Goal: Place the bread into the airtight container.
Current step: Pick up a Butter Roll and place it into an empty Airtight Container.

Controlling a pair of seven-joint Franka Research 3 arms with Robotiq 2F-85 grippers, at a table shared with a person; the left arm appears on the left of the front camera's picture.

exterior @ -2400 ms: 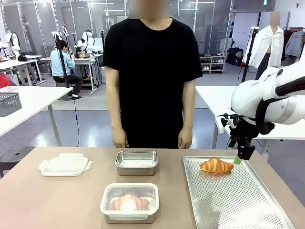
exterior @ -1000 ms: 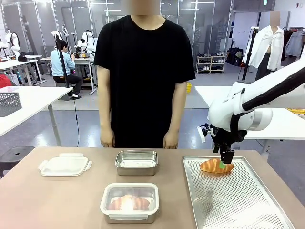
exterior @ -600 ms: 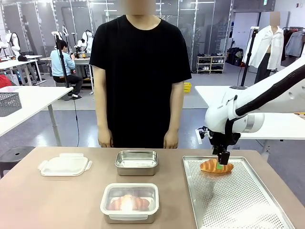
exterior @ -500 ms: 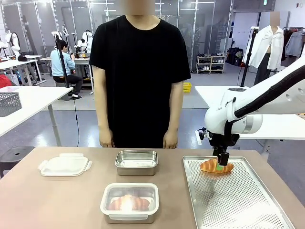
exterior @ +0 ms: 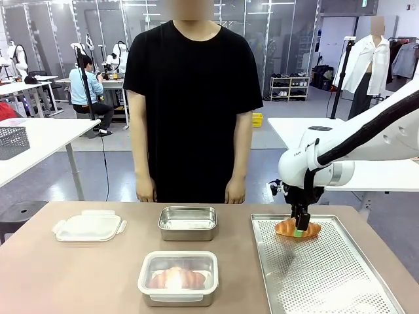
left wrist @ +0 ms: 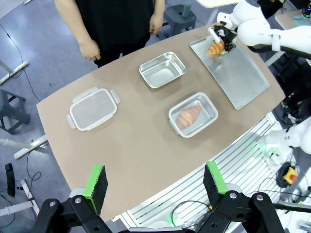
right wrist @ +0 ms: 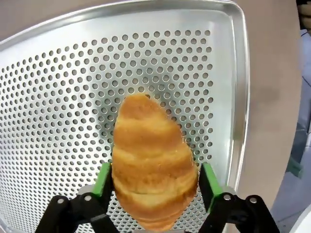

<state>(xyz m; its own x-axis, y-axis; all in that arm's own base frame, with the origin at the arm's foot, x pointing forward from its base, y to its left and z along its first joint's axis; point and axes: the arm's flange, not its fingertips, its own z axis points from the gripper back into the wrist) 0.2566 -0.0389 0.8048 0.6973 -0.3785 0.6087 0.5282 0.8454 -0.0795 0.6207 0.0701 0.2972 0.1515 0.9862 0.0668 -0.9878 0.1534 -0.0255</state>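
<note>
The bread [exterior: 285, 227], a golden croissant [right wrist: 150, 155], lies at the far end of a perforated metal tray [exterior: 327, 275]. My right gripper [exterior: 300, 230] points straight down over it, and its green pads [right wrist: 104, 178] press against the croissant's two sides. An empty steel airtight container [exterior: 188, 222] stands at the table's centre back, its clear lid [exterior: 88, 227] lying to the left. My left gripper [left wrist: 155, 180] hangs open high above the table's near side, holding nothing.
A second container [exterior: 178, 278] with a clear lid on and a croissant inside sits at the front centre. A person in a black shirt [exterior: 193, 98] stands at the far edge, hands down. Bare tabletop lies between the containers and the tray.
My right gripper came in from the right and dropped onto the croissant. In the last half second its jaws drew in against the bread. The bread stays on the tray.
</note>
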